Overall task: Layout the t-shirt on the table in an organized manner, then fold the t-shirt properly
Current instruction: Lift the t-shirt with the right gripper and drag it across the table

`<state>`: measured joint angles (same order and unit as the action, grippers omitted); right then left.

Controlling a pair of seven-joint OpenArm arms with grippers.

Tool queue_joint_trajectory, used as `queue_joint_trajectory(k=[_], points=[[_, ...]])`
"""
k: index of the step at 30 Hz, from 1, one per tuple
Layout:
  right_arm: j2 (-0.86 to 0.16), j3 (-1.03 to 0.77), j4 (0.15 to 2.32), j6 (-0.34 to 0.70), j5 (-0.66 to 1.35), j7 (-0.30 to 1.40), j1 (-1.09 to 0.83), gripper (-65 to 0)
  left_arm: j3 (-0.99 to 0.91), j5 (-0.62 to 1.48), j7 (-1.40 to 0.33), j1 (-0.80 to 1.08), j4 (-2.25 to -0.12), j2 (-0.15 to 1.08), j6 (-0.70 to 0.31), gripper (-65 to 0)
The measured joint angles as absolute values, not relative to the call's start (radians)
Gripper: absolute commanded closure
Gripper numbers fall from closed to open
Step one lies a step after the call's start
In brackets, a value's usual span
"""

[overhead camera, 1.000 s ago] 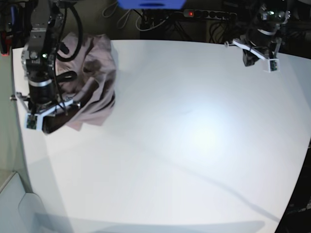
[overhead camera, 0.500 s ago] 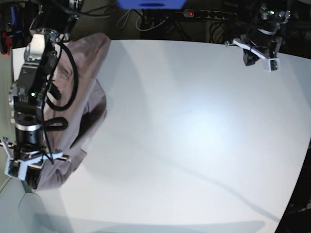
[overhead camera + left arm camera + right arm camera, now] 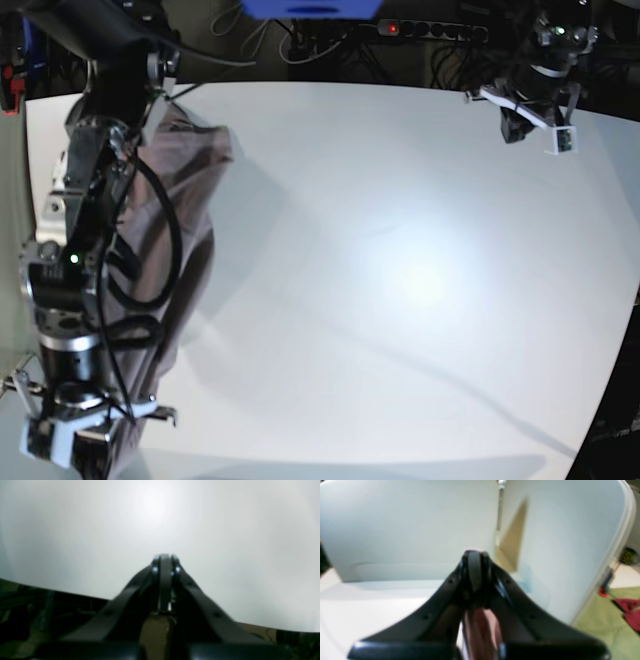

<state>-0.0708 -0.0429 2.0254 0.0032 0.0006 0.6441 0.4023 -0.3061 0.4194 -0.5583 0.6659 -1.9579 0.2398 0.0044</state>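
1. The t-shirt (image 3: 170,230) hangs as a long, stretched strip down the left side of the base view, from the far left part of the bench (image 3: 400,280) to the near left edge.
2. The right pincer (image 3: 85,440) sits at the near left corner of the base view, at the lower end of the stretched shirt.
3. In the right wrist view, the right pincer (image 3: 475,555) has its jaws pressed together, with a fold of mauve cloth (image 3: 480,627) showing between the fingers behind the tips, so it is clamped on the t-shirt.
4. The shirt runs away from this pincer toward the far side of the bench, partly hidden behind the right arm (image 3: 85,230) and its cables.
5. Whether the middle of the shirt touches the bench or hangs just above it cannot be told; it casts a shadow to its right.
6. The left pincer (image 3: 540,118) is at the far right corner of the base view, well apart from the shirt.
7. In the left wrist view, the left pincer (image 3: 164,560) has its jaws fully together with nothing between them, above bare white bench (image 3: 225,530).
8. A power strip (image 3: 430,30) lies beyond the far edge of the bench.
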Motion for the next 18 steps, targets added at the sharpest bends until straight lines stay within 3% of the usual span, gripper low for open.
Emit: queue_joint_trajectory(k=[10, 15, 18], points=[[0.04, 0.184, 1.972, 0.003, -0.003, 0.733, 0.644, 0.0, -0.307, 0.419, -0.551, 0.666, -1.962, 0.241, 0.004, -0.1], [0.152, 0.285, 1.871, 0.003, -0.12, 0.735, 0.729, 0.0, -0.307, 0.419, -0.551, 0.667, -1.964, 0.239, 0.004, -0.1], [0.154, 0.326, 1.835, 0.004, -0.125, 0.736, 0.812, 0.0, -0.307, 0.42, -0.55, 0.67, -1.964, 0.239, 0.004, -0.1]])
